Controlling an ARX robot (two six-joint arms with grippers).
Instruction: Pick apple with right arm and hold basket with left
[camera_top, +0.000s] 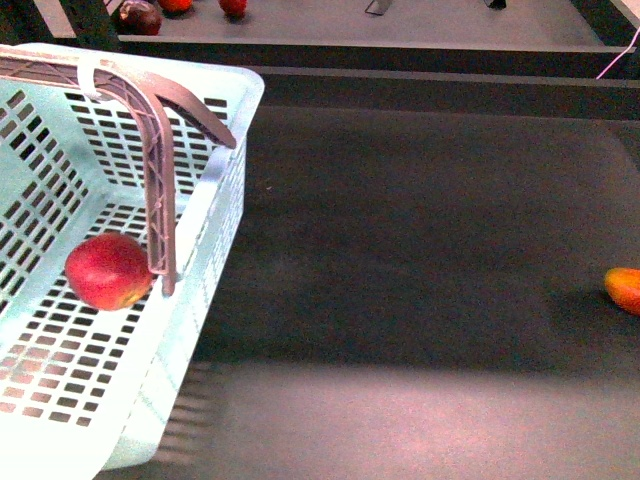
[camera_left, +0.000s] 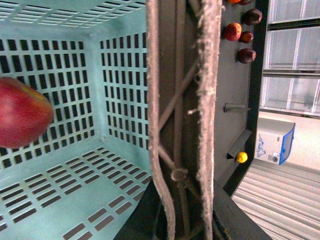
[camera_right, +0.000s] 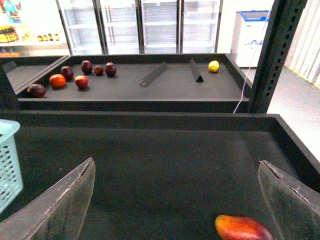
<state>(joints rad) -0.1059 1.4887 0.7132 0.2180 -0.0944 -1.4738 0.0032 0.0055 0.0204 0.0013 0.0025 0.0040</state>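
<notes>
from the front, the left gripper (camera_top: 200, 216) straddles the basket (camera_top: 215, 240) wall, with one finger (camera_top: 160, 200) down inside and the other over the rim. i can't tell if it's pinching. the apple (camera_top: 108, 270) lies in the basket just beside the inner fingertip.

left wrist: the lattice finger fills the view, with the apple off to its side.

right wrist: the right gripper (camera_right: 176, 162) is spread wide, with an orange-red fruit (camera_right: 244, 227) between its fingers.

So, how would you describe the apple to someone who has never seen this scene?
Find the large pale mint basket with slotted walls at the left of the dark table. On its floor, beside one of the left arm's grey ribbed fingers, lies the apple. It is round and red, the only fruit seen in the basket; the elongated orange fruit lies far right.
</notes>
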